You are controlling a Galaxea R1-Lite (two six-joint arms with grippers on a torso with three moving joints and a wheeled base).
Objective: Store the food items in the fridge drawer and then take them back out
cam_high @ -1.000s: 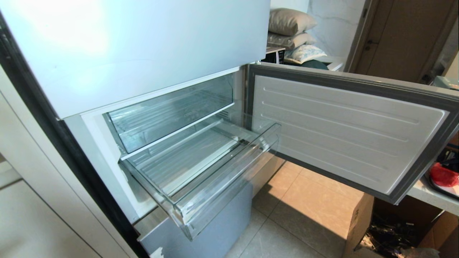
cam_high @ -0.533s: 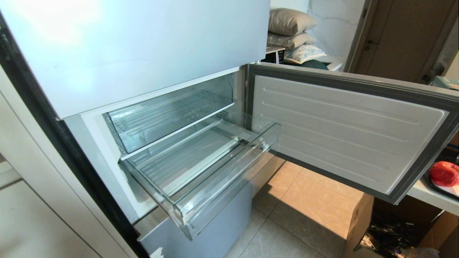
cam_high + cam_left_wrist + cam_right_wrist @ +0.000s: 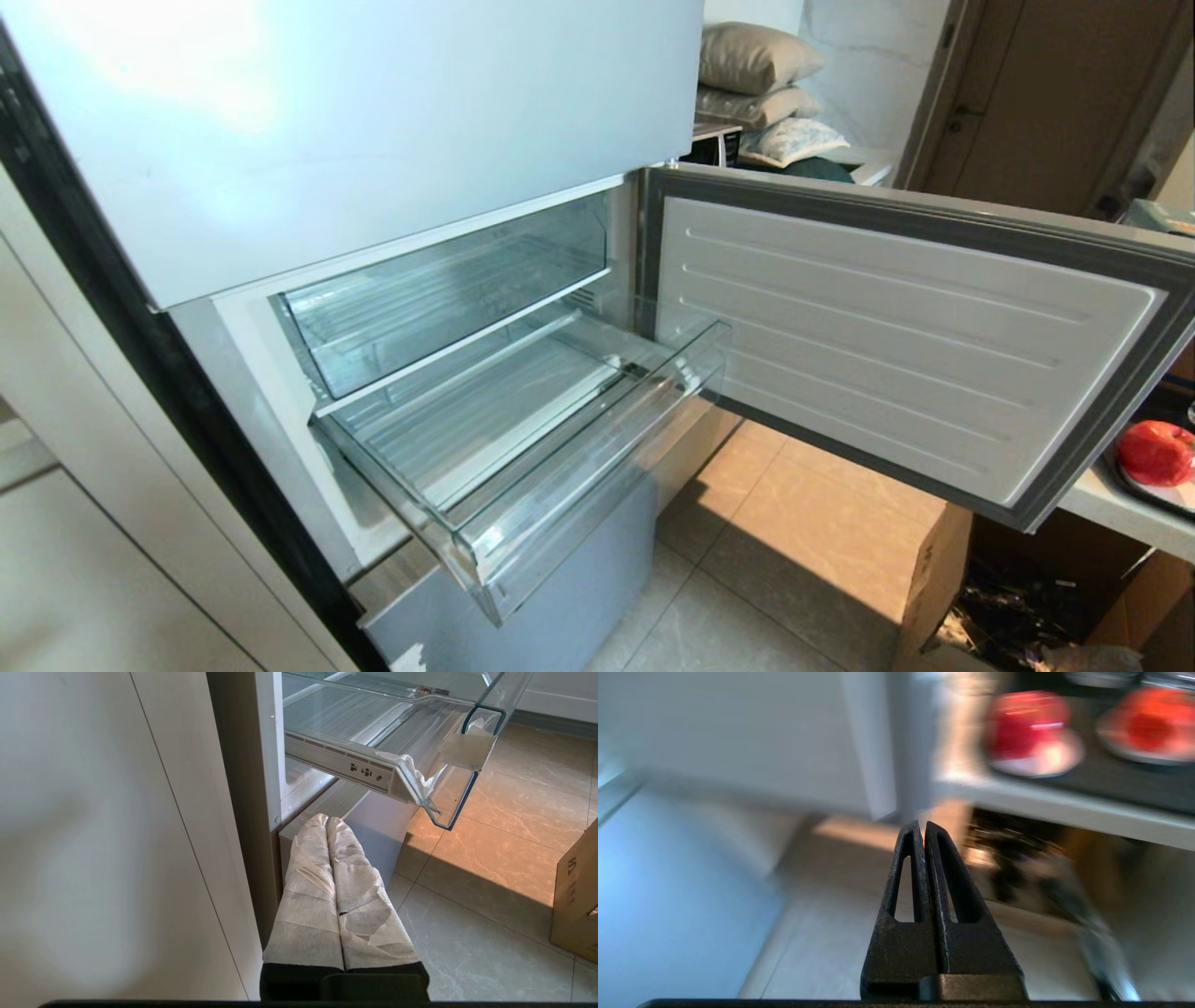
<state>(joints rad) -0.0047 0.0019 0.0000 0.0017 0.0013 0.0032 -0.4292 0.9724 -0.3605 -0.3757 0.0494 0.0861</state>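
Pillows [image 3: 756,79] stacked beyond a cardboard box [image 3: 934,579] on tiles.

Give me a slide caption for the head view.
Pulled-out fridge drawer sits empty beside the open door; a red apple waits on the counter.

Counting what's visible: one pulled-out clear drawer [image 3: 523,448], nothing in it. One deeper clear compartment [image 3: 439,289] above it. One open fridge door [image 3: 906,345]. Two red fruits off to the side: one apple [image 3: 1029,723], one tangerine [image 3: 1153,721], each on its own small plate, so two plates. Three pillows [image 3: 756,56] stacked in the back. One cardboard box [image 3: 934,579] on the floor. Two grippers, both fingers-together: left [image 3: 327,820], right [image 3: 922,825].
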